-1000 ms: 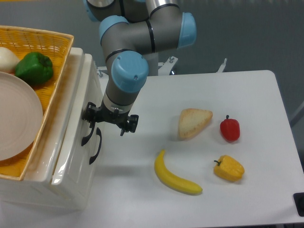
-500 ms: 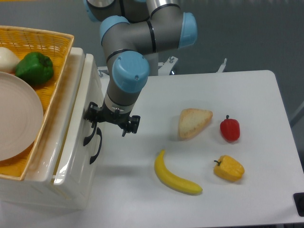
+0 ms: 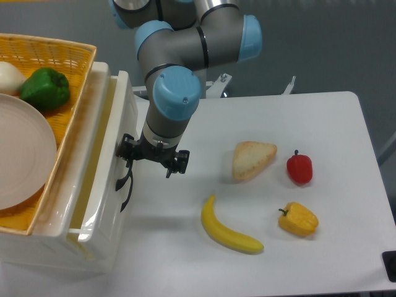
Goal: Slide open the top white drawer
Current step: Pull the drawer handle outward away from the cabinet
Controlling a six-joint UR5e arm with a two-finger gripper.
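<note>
- Gripper (image 3: 153,162) at the cabinet front, left finger (image 3: 127,150) against the black handle (image 3: 122,181) of the top white drawer (image 3: 117,124), right finger out over the table; fingers spread apart, not clamped on anything as far as can be seen.
- Top white drawer: glossy white plastic, front panel standing off from the cabinet body, a narrow gap showing along its top edge with a yellowish interior visible; sits at the left of the table under the basket.
- Second black handle (image 3: 127,197) just below the first; the two overlap in this view.
- White table (image 3: 260,260), nearest items: banana (image 3: 229,232), yellow pepper (image 3: 298,219).
- Further back: bread slice (image 3: 252,159), red pepper (image 3: 299,167) just beside it.
- Yellow wicker basket (image 3: 73,68) on top of the cabinet, holding a pale plate (image 3: 21,154), a green pepper (image 3: 44,88), a white round item (image 3: 9,77) at the left edge.
</note>
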